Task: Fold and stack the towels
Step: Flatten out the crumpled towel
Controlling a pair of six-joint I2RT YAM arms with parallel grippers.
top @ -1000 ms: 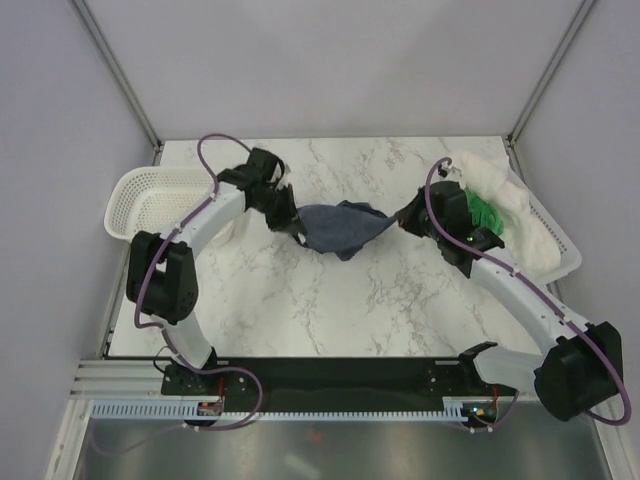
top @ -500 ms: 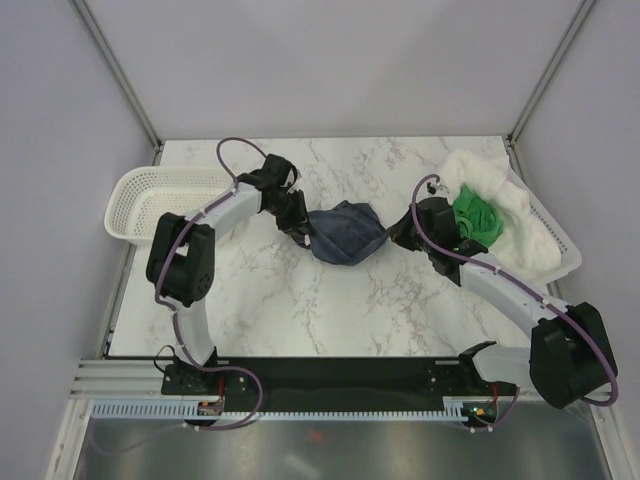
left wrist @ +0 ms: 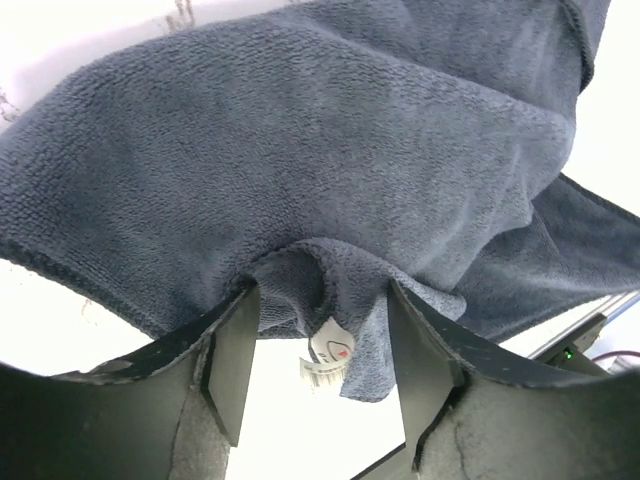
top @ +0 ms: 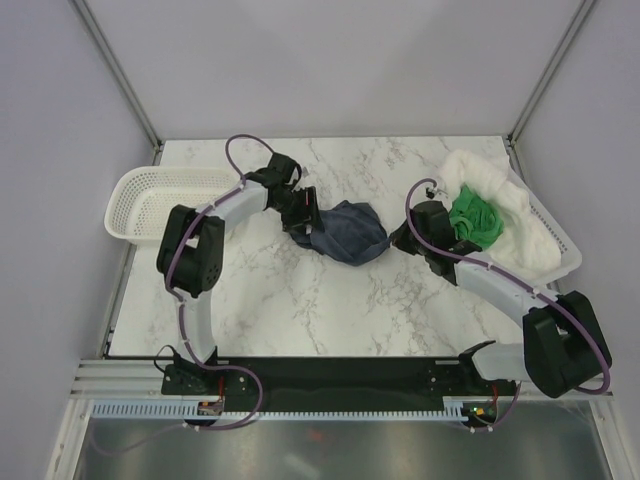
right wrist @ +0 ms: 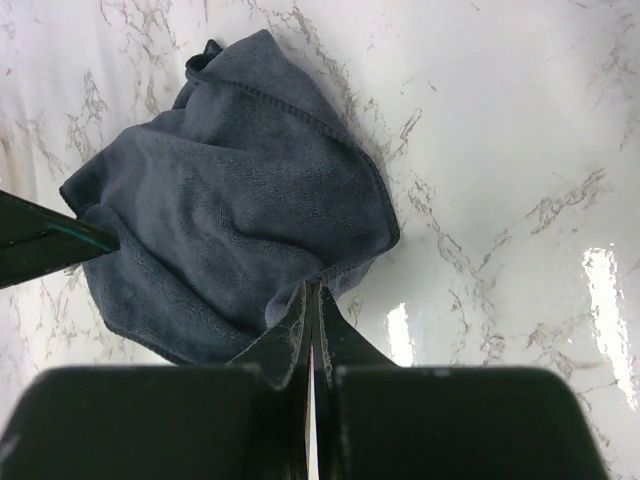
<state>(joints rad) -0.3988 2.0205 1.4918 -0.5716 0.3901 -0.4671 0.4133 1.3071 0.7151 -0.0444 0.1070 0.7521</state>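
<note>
The navy towel (top: 346, 232) lies bunched in a loose fold on the marble table (top: 300, 300), filling the left wrist view (left wrist: 330, 160) and spread across the right wrist view (right wrist: 230, 210). My left gripper (top: 303, 222) (left wrist: 325, 350) is open at its left edge. A towel corner with a white care label (left wrist: 330, 350) hangs loose between the fingers (left wrist: 232, 360). My right gripper (top: 400, 238) (right wrist: 312, 292) is shut on the towel's right hem. The green towel (top: 472, 217) and the white towel (top: 515, 220) lie in the right basket.
A white perforated basket (top: 140, 198) stands at the table's left edge. The other white basket (top: 566, 262) sits at the right edge, holding the green and white towels. Grey walls close in the back and sides.
Both grippers have come toward each other, so the navy towel went from stretched out to bunched. The left gripper has opened and let go of its corner.
</note>
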